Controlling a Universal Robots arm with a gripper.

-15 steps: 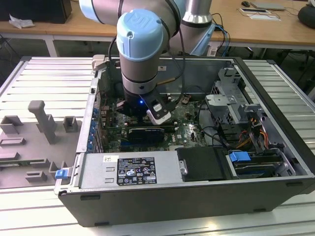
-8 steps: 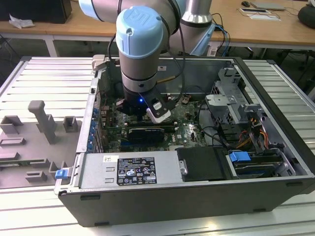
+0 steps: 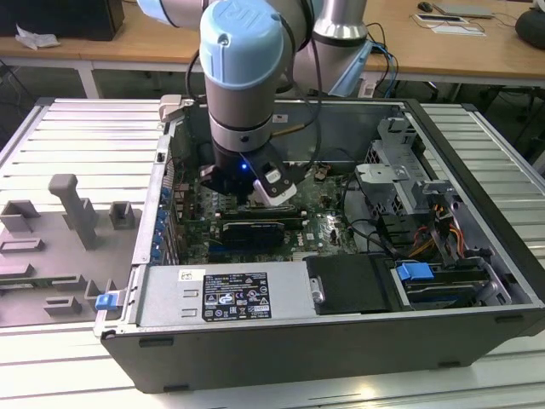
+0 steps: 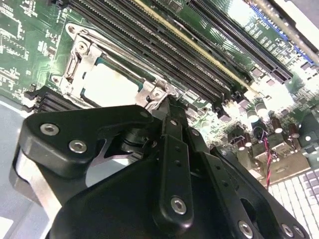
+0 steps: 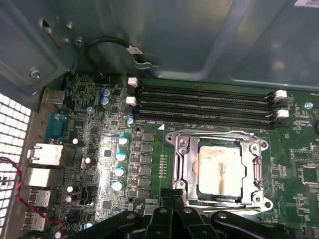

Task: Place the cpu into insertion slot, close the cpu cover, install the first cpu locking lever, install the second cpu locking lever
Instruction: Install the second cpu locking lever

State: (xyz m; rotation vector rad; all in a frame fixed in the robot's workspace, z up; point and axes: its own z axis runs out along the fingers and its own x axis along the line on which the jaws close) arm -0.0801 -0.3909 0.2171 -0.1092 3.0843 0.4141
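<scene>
open dark grey computer case (image 3: 281,341) lying on the ribbed metal surface (image 3: 77,136), with the green motherboard (image 5: 99,149) inside. the black claw (image 5: 172,196) sits at the edge of the socket, fingers drawn narrow and close together, holding nothing visible. the silvery square cpu cover (image 5: 182,159) lies closed over the pale silver-tan cpu (image 5: 219,169), seated in its slot beside the long black memory slots (image 5: 199,104).

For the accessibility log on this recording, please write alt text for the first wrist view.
The cpu sits in its socket on the green motherboard with the silvery cpu cover closed flat around it. The black gripper reaches the cover's near edge; long black memory slots run beyond the socket, against the grey case wall.
</scene>
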